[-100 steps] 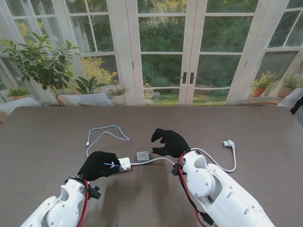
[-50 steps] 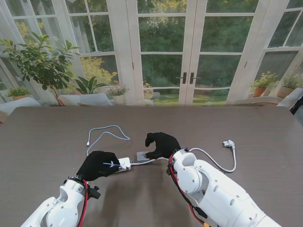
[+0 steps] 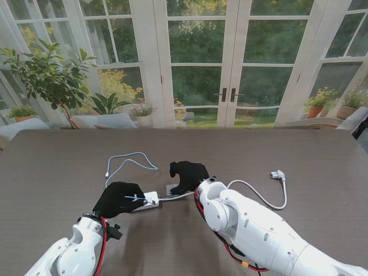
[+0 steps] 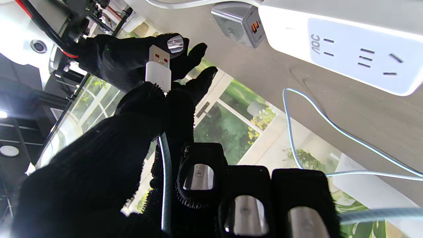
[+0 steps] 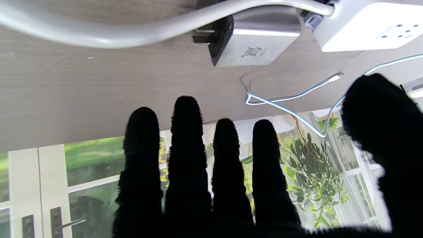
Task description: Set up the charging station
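Pinching a white USB plug (image 4: 158,71), the left hand (image 3: 118,199) hovers beside the white power strip (image 3: 150,200).

Light comes from indoor ceiling lamps, and the glass doors (image 3: 198,63) at the far side of the table (image 3: 52,167) are a printed backdrop; the stand view is evenly bright and sharp, with soft, faint shadows. In the left wrist view, the power strip (image 4: 343,46) is bright but well exposed, its near edge clearly visible. The gloved fingers (image 4: 244,205) nearest the lens are slightly soft. In the right wrist view, the fingers (image 5: 186,158) appear as backlit silhouettes without surface detail. Straight edges bow near both wrist frames' borders.
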